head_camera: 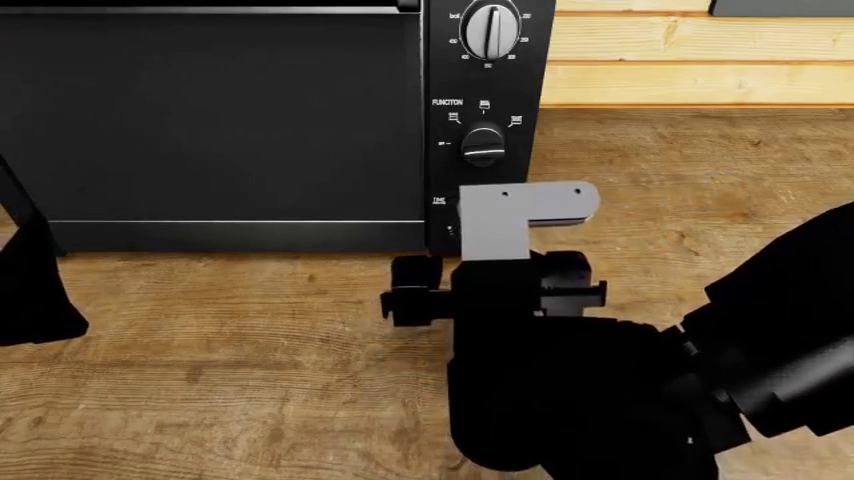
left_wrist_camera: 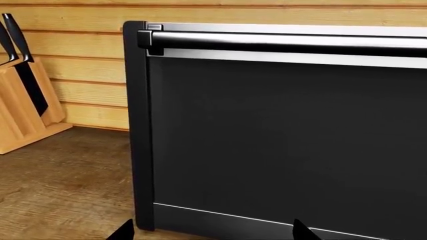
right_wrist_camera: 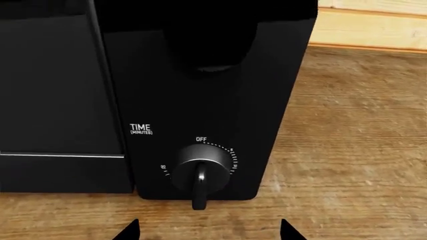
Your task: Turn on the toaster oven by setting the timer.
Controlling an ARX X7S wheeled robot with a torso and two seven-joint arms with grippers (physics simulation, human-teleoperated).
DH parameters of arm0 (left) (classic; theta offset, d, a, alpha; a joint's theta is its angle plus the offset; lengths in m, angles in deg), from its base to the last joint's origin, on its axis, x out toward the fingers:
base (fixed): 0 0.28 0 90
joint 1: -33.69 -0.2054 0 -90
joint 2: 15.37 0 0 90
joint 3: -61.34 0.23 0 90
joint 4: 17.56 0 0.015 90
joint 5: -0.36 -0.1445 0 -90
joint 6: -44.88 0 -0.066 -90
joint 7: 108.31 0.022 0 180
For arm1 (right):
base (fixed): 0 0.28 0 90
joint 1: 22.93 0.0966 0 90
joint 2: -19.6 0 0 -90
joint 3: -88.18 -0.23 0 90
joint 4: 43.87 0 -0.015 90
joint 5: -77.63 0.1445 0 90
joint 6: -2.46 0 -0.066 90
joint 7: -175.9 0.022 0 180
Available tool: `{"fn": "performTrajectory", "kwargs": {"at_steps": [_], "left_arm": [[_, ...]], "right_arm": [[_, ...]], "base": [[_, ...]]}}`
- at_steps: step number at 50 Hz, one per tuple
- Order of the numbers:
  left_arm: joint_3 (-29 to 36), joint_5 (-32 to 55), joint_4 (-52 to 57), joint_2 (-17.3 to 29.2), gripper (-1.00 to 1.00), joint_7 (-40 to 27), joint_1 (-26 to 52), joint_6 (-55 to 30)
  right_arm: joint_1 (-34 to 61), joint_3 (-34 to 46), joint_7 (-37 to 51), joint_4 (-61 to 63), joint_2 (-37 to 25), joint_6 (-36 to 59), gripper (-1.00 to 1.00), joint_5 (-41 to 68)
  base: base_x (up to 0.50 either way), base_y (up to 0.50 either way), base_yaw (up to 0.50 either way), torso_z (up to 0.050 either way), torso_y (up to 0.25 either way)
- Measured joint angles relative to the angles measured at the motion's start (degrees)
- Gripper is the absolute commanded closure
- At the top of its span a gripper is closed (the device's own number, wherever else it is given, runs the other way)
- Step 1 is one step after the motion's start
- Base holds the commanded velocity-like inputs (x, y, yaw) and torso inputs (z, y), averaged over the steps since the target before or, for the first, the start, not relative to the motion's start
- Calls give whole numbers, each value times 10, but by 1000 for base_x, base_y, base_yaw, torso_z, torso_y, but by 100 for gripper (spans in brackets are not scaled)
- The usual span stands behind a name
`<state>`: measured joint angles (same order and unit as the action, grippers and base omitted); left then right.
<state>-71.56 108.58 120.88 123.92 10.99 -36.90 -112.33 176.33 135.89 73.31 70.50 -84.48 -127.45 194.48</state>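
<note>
- Right gripper (right_wrist_camera: 208, 229): only the two dark fingertips (right_wrist_camera: 128, 231) show in the right wrist view, spread wide, nothing between them, short of the panel.
- The timer (right_wrist_camera: 200, 167) sits straight ahead of that gap, lowest knob on the control panel, "TIME (MINUTES)" label to its upper side. Pointer bar stands upright, in line with the "OFF" mark.
- Head view: right arm's grey bracket (head_camera: 521, 215) covers the timer; the "FUNCTION" knob (head_camera: 483, 146) and numbered dial (head_camera: 491, 30) stay visible above it.
- Toaster oven (head_camera: 214, 120) stands on the wooden counter (head_camera: 240, 340) against the plank wall, glass door shut, panel on its right end.
- Left gripper (left_wrist_camera: 210, 232): two tips at the frame edge, apart, empty — probably fully open, but too little shows to be sure. It faces the oven's door near its lower trim strip.
- Knife block (left_wrist_camera: 23, 105) stands on the counter, well apart from the oven.
</note>
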Motion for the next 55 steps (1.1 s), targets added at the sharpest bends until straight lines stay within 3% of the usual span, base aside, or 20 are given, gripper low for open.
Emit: {"fn": "performTrajectory", "kwargs": {"at_steps": [55], "left_arm": [[-5,-7,3,0,-100,8,-18,7]], "right_arm": [[-24,-31,-34,-57,1,54,-100,10]], "base": [[0,0,0,0,0]]}}
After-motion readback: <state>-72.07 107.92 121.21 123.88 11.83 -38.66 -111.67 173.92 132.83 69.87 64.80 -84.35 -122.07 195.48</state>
